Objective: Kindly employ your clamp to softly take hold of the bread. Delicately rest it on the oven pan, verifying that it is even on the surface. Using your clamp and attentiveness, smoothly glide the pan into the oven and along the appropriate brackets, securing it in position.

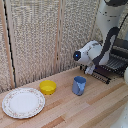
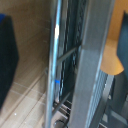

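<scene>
The flat dark wire-barred oven pan (image 1: 111, 69) juts from the black toaster oven (image 1: 120, 56) just beyond the blue mug (image 1: 79, 85), likely stiff, light and slippery, best gripped at its front rim; the white clamp (image 1: 91, 69) hovers there, fingers open, whether they are moving unclear.

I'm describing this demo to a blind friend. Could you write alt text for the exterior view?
A white robot arm reaches down to a dark wire oven pan at the exterior view's right edge of a wooden table. On the table stand a blue mug, a small yellow bowl and a patterned white plate.
</scene>
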Tool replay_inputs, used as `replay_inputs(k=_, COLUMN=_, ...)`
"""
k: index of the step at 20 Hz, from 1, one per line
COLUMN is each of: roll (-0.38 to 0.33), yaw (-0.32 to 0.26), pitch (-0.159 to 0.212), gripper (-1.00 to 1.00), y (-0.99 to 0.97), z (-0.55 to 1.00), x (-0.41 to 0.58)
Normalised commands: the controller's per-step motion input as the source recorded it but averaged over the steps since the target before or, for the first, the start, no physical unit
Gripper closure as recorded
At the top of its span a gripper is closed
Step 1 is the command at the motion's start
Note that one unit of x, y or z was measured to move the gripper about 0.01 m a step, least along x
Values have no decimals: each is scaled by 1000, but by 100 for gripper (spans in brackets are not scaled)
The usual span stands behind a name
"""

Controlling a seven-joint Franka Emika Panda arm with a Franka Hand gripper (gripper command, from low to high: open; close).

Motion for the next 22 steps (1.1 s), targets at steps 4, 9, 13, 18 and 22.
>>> replay_inputs(k=4, roll=-9, yaw=21, pitch=2, gripper=100, y=-18, z=120, x=0)
replay_inputs(k=9, roll=61, yaw=0, pitch=99, gripper=100, y=-197, z=331, x=74)
replay_inputs(k=13, roll=165, yaw=28, pitch=219, gripper=100, y=-488, z=438, x=285)
replay_inputs(k=18, roll=149, yaw=15, pitch=186, gripper=100, y=-506, z=555, x=304)
replay_inputs(k=22, roll=83, yaw=-57, pitch=60, gripper=100, y=-393, z=787, x=510)
